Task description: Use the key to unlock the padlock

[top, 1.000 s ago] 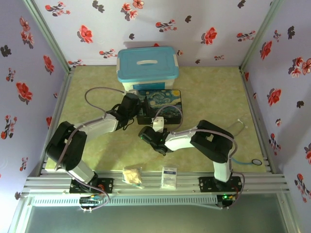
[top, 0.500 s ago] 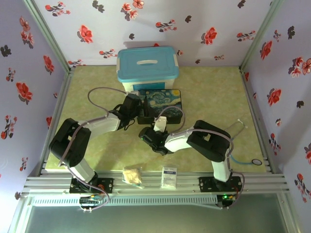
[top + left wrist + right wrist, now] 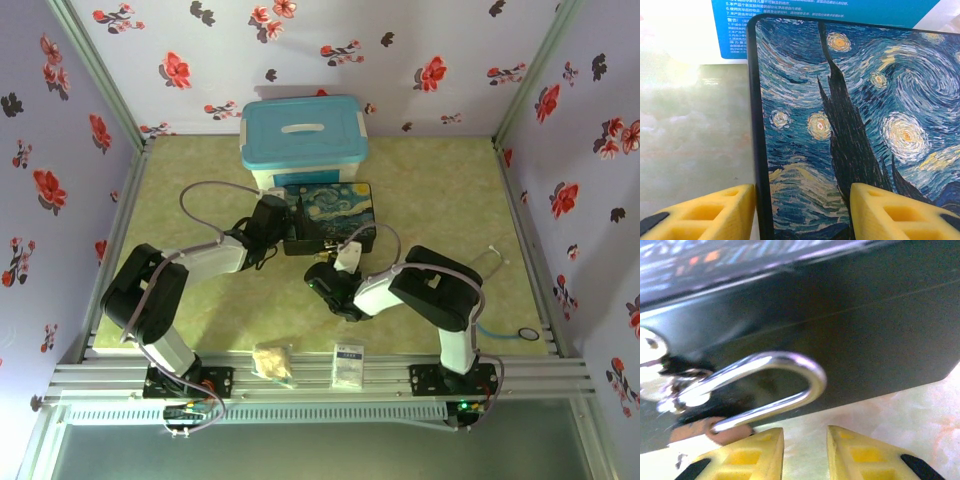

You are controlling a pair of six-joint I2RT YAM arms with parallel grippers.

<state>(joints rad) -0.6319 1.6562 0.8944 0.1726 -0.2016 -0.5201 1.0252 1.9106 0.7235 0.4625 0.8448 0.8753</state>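
Gleaming against the smooth black side of the Starry-Night-printed tin [image 3: 850,315], the thin silver U-shaped shackle of the padlock [image 3: 815,382] curves above the narrowly parted yellow jaws of the right gripper [image 3: 805,440]; the left gripper [image 3: 802,210] spreads its jaws wide, straddling the tin's rim.

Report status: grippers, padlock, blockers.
Left gripper open, straddling tin edge. Right gripper narrowly open, nothing between fingers, facing padlock shackle. Padlock against tin's dark side. Nothing between gripper and shackle.

left arm [image 3: 205,260], right arm [image 3: 380,292] — black joint housings, pale grey-white links. thin grey cable [image 3: 200,187] loops behind each pincer. left pincer [image 3: 802,200], right pincer [image 3: 805,440] — fingers [image 3: 715,210] yellow plastic, hollow ribbed cells, black inserts [image 3: 652,222] at outer edges.
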